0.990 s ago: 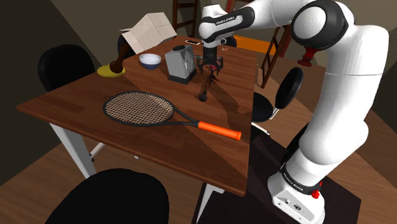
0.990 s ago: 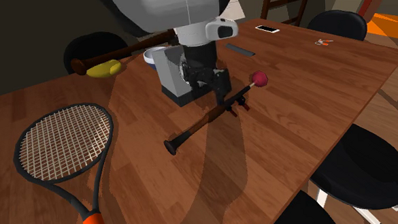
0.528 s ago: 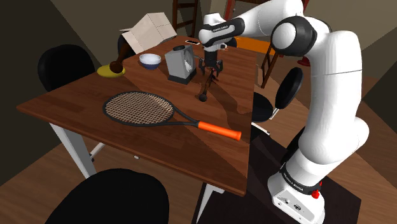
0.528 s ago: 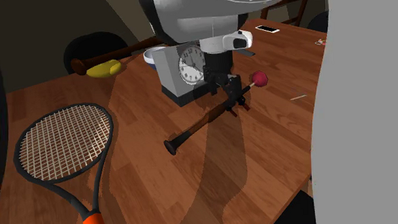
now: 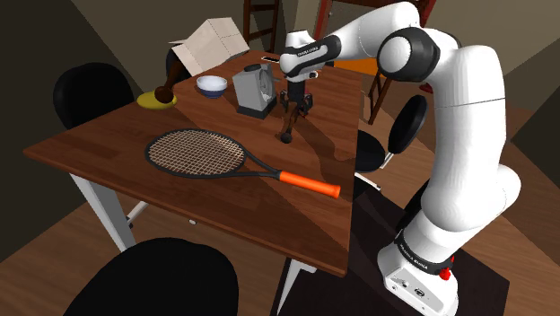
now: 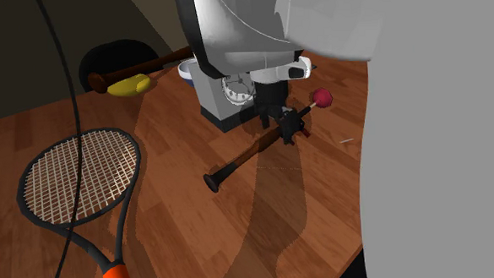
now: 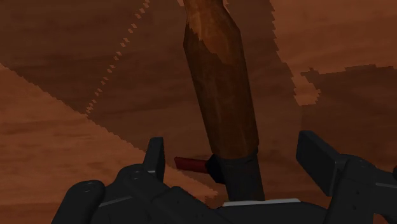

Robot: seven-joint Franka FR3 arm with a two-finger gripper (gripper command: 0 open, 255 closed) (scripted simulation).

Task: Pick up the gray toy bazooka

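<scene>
The toy bazooka (image 5: 288, 123) lies on the brown wooden table (image 5: 224, 202). It is a long brown tube with black end pieces and a red ball tip (image 6: 321, 97). My black gripper (image 5: 296, 100) hangs straight down over the bazooka's black handle section (image 6: 285, 128), beside the clock. In the wrist view the brown tube (image 7: 221, 95) runs between the two fingers of my gripper (image 7: 235, 159). The fingers stand apart on either side of it with a gap on both sides, so the gripper is open and holds nothing.
A grey clock (image 5: 254, 90) stands right beside the gripper. A tennis racket (image 5: 196, 151) with an orange grip lies nearer the front. A white bowl (image 5: 212, 85), a banana (image 5: 155, 101) and a cardboard box (image 5: 211, 42) sit at the back. Black chairs (image 5: 90, 90) ring the table.
The gripper has come down a little onto the bazooka, and the arm's elbow has swung over the table. The bazooka has not moved.
</scene>
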